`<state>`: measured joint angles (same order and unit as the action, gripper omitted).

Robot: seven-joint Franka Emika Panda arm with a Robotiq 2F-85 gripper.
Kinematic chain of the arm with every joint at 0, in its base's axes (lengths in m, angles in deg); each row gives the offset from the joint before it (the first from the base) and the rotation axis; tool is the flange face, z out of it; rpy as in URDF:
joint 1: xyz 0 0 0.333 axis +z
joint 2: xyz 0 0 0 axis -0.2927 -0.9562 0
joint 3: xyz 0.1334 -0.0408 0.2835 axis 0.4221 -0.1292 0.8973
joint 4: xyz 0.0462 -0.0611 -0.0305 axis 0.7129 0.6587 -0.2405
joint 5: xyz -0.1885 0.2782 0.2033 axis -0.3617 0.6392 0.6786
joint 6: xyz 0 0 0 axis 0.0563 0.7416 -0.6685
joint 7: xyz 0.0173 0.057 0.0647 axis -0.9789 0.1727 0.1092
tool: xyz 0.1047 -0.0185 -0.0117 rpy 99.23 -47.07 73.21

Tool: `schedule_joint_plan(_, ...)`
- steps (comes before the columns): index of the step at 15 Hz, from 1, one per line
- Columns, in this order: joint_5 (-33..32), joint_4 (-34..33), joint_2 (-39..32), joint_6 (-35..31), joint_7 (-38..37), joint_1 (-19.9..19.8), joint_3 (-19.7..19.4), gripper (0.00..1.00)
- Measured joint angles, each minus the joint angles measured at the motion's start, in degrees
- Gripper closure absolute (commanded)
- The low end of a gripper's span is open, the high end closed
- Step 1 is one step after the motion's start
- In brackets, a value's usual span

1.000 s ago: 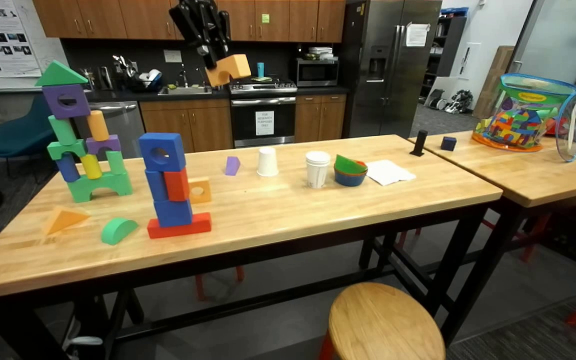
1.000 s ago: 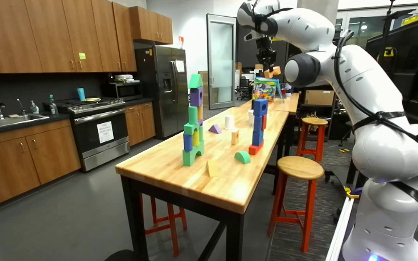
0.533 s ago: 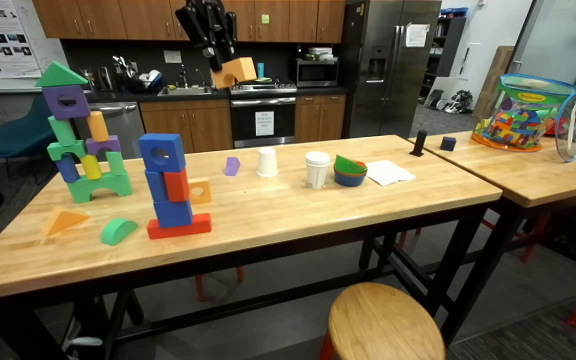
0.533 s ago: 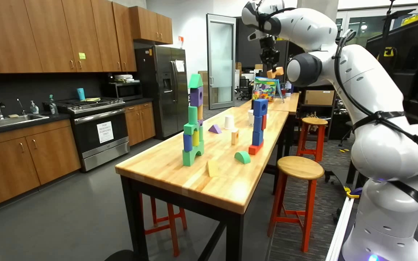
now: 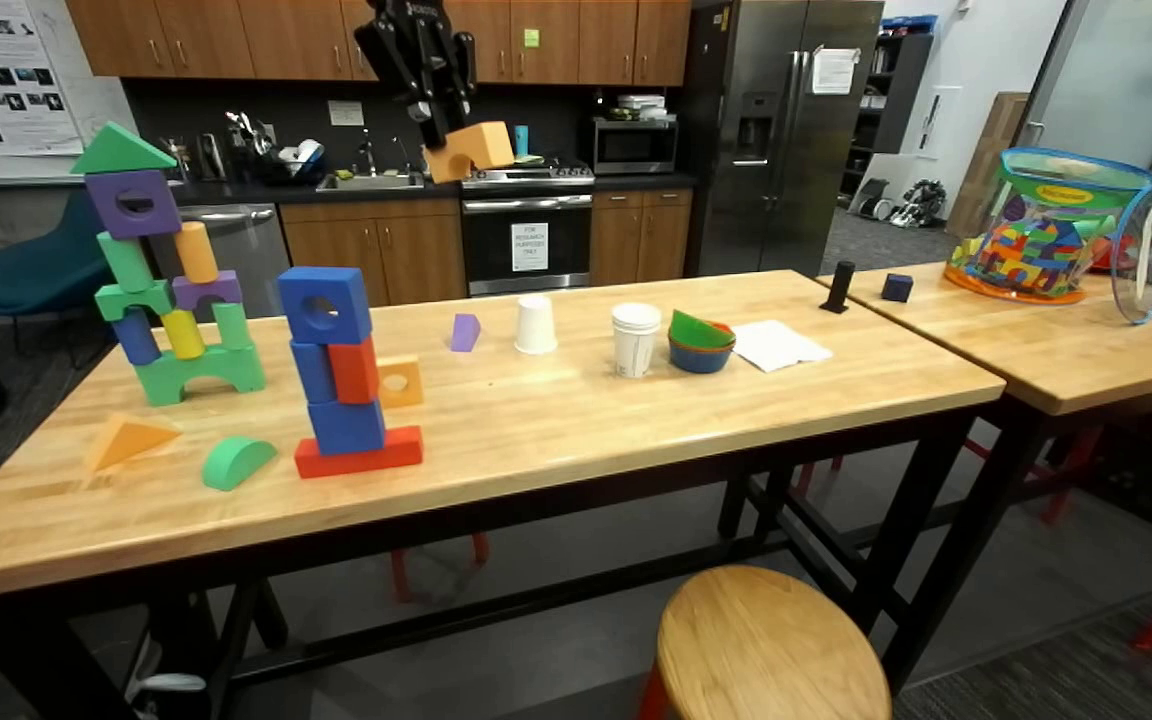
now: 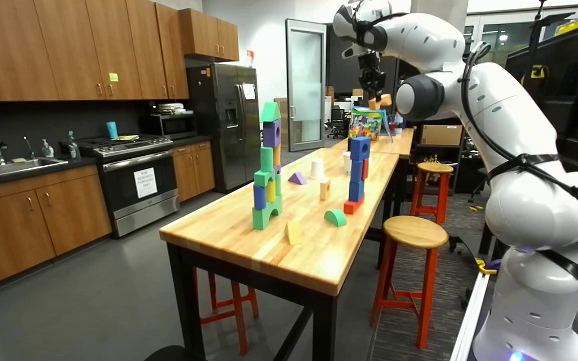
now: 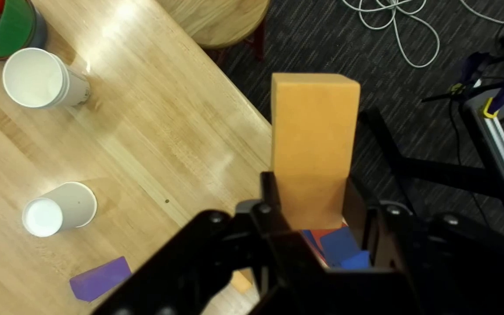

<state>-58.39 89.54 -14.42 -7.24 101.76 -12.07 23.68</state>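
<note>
My gripper (image 7: pixel 311 192) is shut on an orange arch-shaped block (image 7: pixel 315 131). The block also shows in both exterior views (image 5: pixel 489 146) (image 6: pixel 380 102), held high above the wooden table (image 5: pixel 576 440). Below stands a stack of blue and red blocks, with a holed blue block (image 5: pixel 324 306) on top and a long red block (image 5: pixel 359 452) at its base. Parts of that stack show between the fingers in the wrist view. An orange block with a hole (image 5: pixel 401 381) stands behind the stack. A purple block (image 7: pixel 101 278) lies on the table.
A taller tower topped by a green triangle (image 5: pixel 122 149) stands nearby. A green half-round block (image 5: pixel 238 462) and an orange wedge (image 5: pixel 131 440) lie in front. An upturned cup (image 5: pixel 535 325), stacked cups (image 5: pixel 634 340), bowls (image 5: pixel 700 355) and paper (image 5: pixel 778 345) are further along.
My gripper with the orange block has moved a little to the right in both exterior views, then slightly downward. The blocks on the table have not moved.
</note>
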Motion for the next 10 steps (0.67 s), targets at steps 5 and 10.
schedule_joint_plan(5, -0.18, -0.03, -0.29, 0.05, 0.75, -0.45, -0.39, 0.85)
schedule_joint_plan(10, -0.15, -0.18, -0.03, -0.46, 2.35, -4.16, -1.01, 0.85)
